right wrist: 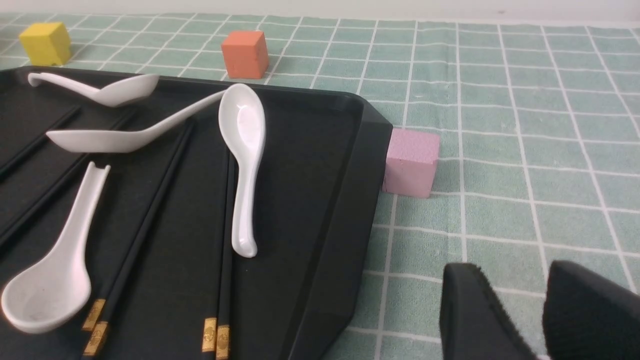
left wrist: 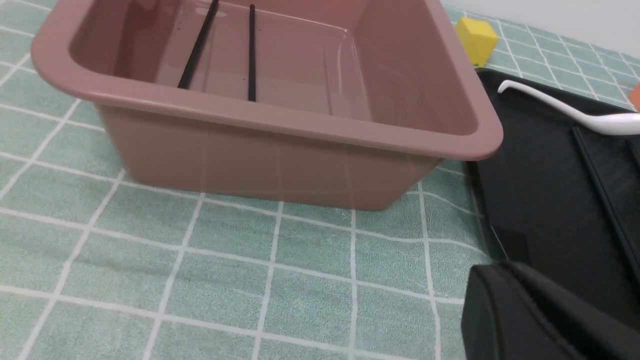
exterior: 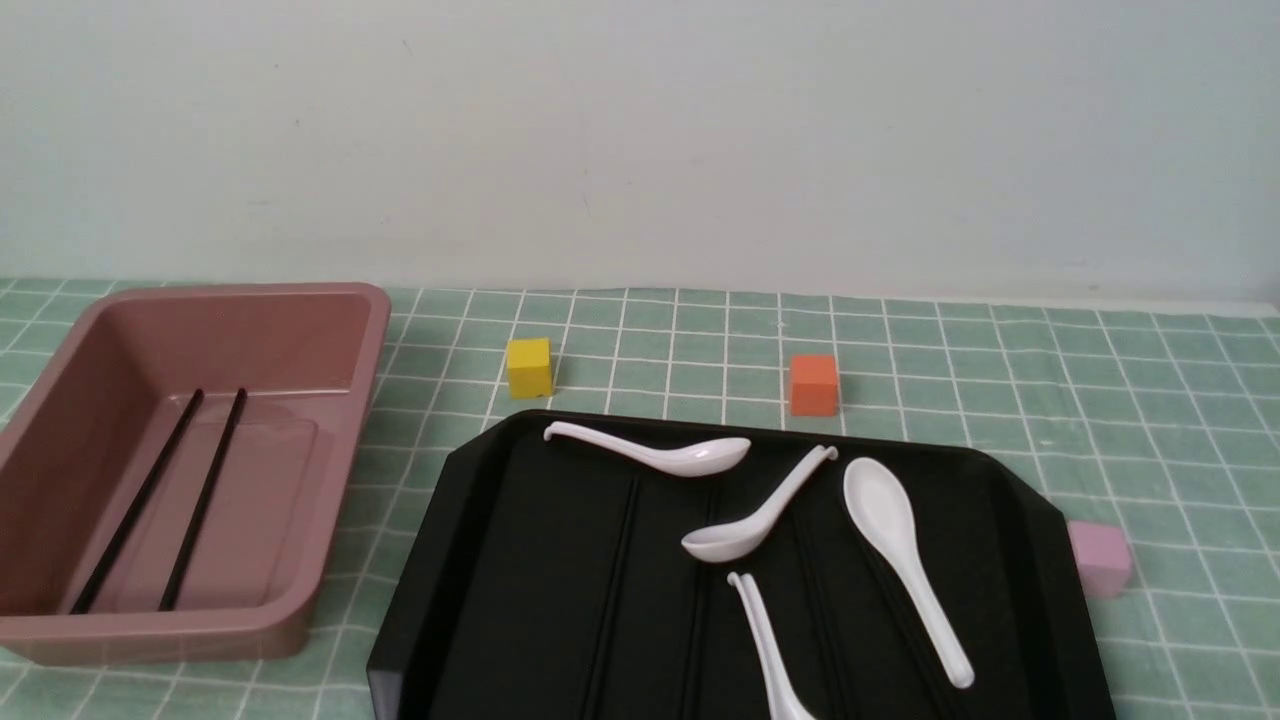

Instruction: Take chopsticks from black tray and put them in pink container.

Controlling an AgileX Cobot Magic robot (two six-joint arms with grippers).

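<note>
On the left of the counter (exterior: pixel 1100 400) stands the pink container (exterior: pixel 60 640), and two chopsticks (exterior: pixel 205 500) already lie on its floor, side by side and slightly apart, running from the near wall toward the far one. The left gripper (left wrist: pixel 545 320) shows only as a dark mass low in the left wrist view, hanging over the cloth near the container's corner and the tray's edge. Its fingers hold nothing that I can see, and they are all but closed.

Further right sits the black tray (exterior: pixel 520 600), carrying four white spoons (exterior: pixel 905 560). In the right wrist view, more chopsticks (right wrist: pixel 222 280) remain on the tray floor: two pairs with gold bands at their near ends, one pair beside the spoon lying bowl-up, the other partly under the long spoon next to it. Beyond the tray are a yellow cube (exterior: pixel 529 367) and an orange cube (exterior: pixel 813 384); a pale pink cube (right wrist: pixel 411 161) rests just beside the tray's right rim.

The right gripper (right wrist: pixel 537 315) hovers over the cloth to the right of the tray, its fingers (right wrist: pixel 475 310) slightly apart and empty.

The task looks part done: one pair delivered, more to fetch. The next move likely calls for a low, precise pinch on the thin sticks, avoiding the spoon handle that overlaps them.
</note>
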